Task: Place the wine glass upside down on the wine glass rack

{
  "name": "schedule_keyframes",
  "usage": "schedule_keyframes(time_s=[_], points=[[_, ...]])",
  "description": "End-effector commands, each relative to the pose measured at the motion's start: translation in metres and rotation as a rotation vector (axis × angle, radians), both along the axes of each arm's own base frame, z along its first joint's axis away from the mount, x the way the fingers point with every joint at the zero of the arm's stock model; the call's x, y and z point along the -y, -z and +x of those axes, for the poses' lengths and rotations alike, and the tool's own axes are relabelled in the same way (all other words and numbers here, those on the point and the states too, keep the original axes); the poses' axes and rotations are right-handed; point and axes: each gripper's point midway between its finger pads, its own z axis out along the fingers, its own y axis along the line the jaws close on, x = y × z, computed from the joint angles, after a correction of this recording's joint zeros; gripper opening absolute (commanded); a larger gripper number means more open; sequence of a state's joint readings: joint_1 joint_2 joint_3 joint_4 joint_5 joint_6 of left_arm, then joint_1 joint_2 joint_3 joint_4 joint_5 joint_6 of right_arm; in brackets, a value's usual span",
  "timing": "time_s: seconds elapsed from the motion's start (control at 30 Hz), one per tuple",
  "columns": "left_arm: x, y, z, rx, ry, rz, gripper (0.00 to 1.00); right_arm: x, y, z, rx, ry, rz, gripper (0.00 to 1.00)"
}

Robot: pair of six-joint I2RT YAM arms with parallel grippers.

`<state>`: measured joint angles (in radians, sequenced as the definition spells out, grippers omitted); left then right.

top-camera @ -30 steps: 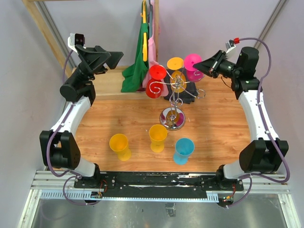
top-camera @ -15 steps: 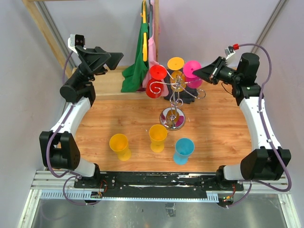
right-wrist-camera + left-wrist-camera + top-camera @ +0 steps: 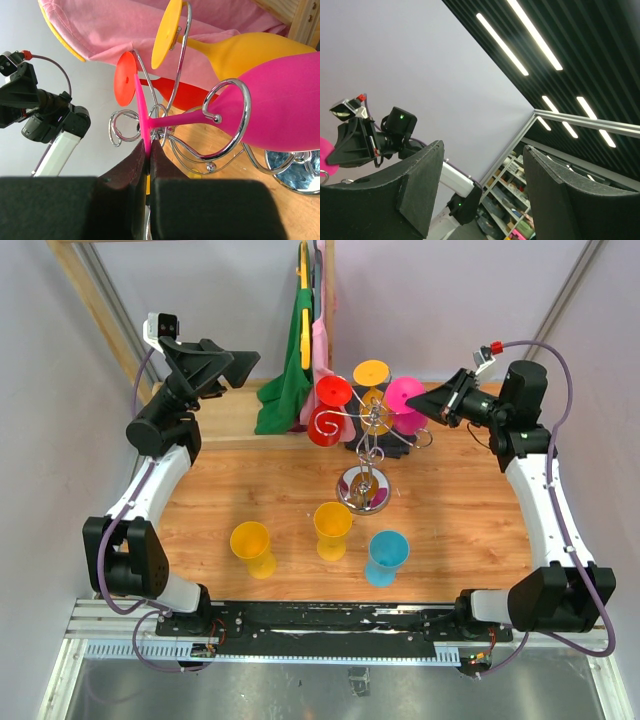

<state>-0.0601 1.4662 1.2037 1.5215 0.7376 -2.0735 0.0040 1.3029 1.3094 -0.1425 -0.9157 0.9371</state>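
Evidently the magenta plastic wine glass (image 3: pixel 280 107) is held bowl-down at the shiny chrome wire wine glass rack (image 3: pixel 227 120). Its thin stem is beside one of the rack's wire arms, where the flat foot can catch on the wire and stop it dropping. The right gripper (image 3: pixel 148 150), on the rack's right side, is nearly together, its two fingers pinched on the rim of that foot. A red glass (image 3: pixel 165 90) and an orange-yellow glass (image 3: pixel 240 50) sit in loops of the rack. The left gripper (image 3: pixel 482 147), raised well to the rack's left, has its fingers wide apart and holds nothing.
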Motion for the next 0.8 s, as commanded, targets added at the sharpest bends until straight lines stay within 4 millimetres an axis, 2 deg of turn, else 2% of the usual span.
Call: schedule_keyframes(time_s=[0.0, 0.27, 0.77], points=[[-0.005, -0.007, -0.05, 0.195, 0.035, -0.011, 0.69, 0.005, -0.007, -0.007, 0.043, 0.009, -0.012, 0.01], [-0.005, -0.007, -0.049, 0.196, 0.033, -0.013, 0.69, 0.03, -0.008, -0.004, 0.036, 0.07, -0.011, 0.01], [-0.004, -0.007, -0.049, 0.195, 0.034, -0.006, 0.69, 0.047, -0.012, 0.012, 0.041, 0.12, -0.018, 0.01]])
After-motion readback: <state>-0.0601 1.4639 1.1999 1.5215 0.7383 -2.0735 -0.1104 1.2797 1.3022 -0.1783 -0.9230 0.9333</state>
